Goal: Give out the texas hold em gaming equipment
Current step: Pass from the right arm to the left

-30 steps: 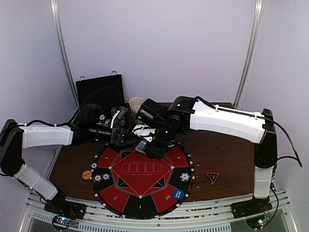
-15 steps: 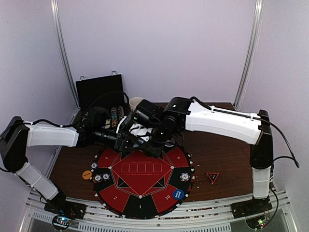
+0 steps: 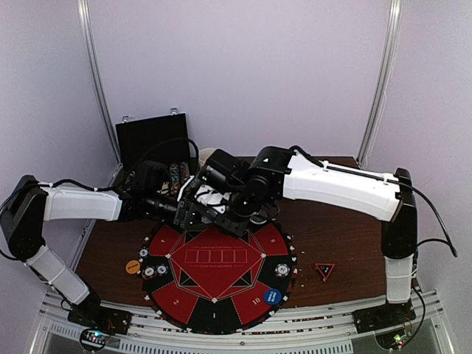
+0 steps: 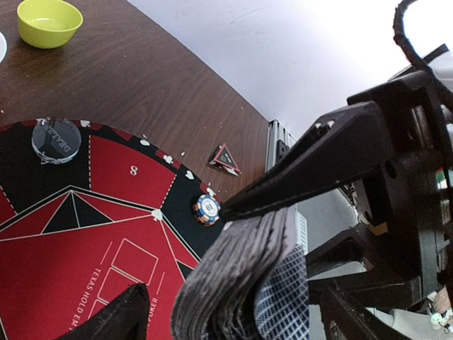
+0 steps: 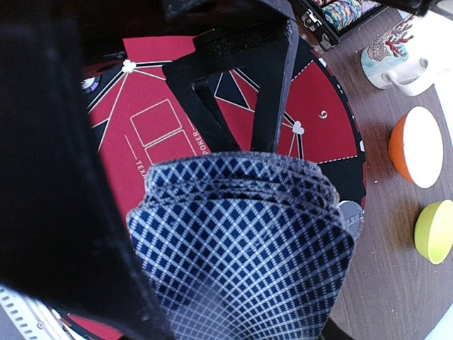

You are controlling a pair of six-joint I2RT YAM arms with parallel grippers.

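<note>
A deck of blue-grey-backed playing cards [image 5: 241, 241] is fanned in my right gripper [image 5: 233, 290], which is shut on it above the mat's far edge [image 3: 230, 220]. In the left wrist view the deck [image 4: 241, 276] shows edge-on, clamped under a right finger [image 4: 311, 163]. My left gripper [image 4: 233, 308] is open, and the deck stands between its fingers without touching them. A striped poker chip [image 4: 207, 210] and a clear dealer disc [image 4: 56, 139] lie on the mat. The red-black triangle marker [image 3: 324, 271] lies on the table; an orange disc [image 3: 133, 266] and a blue disc [image 3: 272, 296] sit at the mat's rim.
The round red-and-black mat [image 3: 214, 284] covers the table's near middle. An open black case [image 3: 151, 140] with chip rows stands at the back left. A mug [image 5: 393, 60], an orange bowl [image 5: 416, 146] and a green bowl [image 5: 433, 241] stand beyond the mat.
My left gripper has slid right until its fingers straddle the deck. The right gripper, still holding the cards, has shifted slightly back and left.
</note>
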